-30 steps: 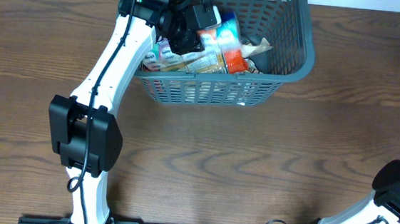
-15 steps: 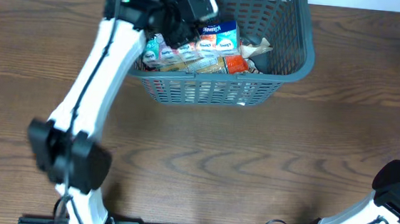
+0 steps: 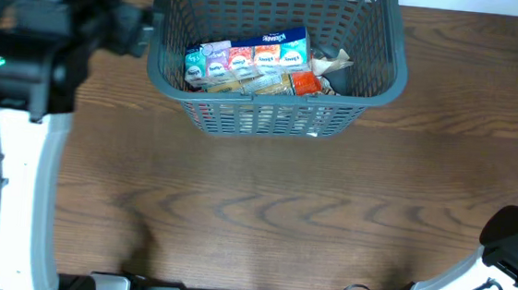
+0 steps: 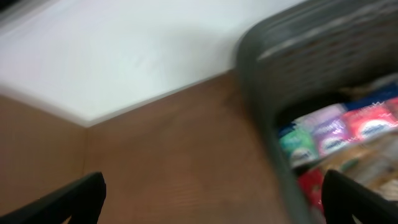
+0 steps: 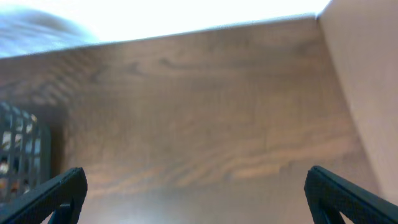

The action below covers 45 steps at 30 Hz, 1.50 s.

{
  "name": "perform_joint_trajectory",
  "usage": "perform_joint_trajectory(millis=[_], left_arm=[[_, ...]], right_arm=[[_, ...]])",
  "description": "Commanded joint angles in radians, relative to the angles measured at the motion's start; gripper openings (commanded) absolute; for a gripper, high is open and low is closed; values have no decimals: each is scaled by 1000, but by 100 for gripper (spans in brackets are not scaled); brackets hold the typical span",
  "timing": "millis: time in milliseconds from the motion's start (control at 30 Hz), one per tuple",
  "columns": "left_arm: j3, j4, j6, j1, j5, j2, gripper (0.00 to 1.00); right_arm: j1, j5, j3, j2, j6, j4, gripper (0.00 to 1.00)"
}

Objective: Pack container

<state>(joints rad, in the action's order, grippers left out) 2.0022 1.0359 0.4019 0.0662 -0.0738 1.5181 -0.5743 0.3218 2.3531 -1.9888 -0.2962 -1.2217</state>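
Observation:
The dark grey slotted container (image 3: 392, 44) stands at the table's far middle. A row of colourful snack packs (image 3: 245, 59) lies inside it over other packs. In the left wrist view the container's rim (image 4: 261, 93) and the packs (image 4: 339, 124) show at the right. My left gripper (image 4: 208, 196) is open and empty over bare wood, left of the container. In the overhead view its tip (image 3: 138, 35) is near the container's left wall. My right gripper (image 5: 196, 193) is open and empty over the table's far right; a corner of the container (image 5: 18, 149) shows at its left.
The left arm (image 3: 18, 145) rises tall along the table's left side. The right arm's base (image 3: 510, 248) is at the front right. A white wall borders the table's far edge (image 4: 124, 56).
My left gripper has let go of the snack packs in the container, lifted out and swung left, clear of the container. The packs now lie uncovered. The right arm has moved slightly.

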Motion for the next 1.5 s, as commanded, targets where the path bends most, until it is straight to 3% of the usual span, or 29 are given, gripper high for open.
perform_joint_trajectory(millis=[0, 433, 667, 1000, 1200, 1467], left_arm=[[-1, 59, -159, -53, -47, -48, 99], [-90, 350, -171, -72, -39, -79, 99], [-330, 298, -180, -72, 29, -131, 99], [-724, 119, -179, -72, 127, -374, 99], [-860, 67, -214, -72, 161, -572, 99], [-978, 8, -291, -72, 172, -759, 99]], right_arm=[[58, 14, -3, 23, -18, 49, 99], [178, -60, -3, 171, 95, 52, 99], [177, -67, -3, 313, 101, -26, 99], [178, -112, -21, 376, 101, -269, 99], [205, -113, -221, 459, 93, -273, 99], [233, -112, -775, 756, 93, -35, 99]])
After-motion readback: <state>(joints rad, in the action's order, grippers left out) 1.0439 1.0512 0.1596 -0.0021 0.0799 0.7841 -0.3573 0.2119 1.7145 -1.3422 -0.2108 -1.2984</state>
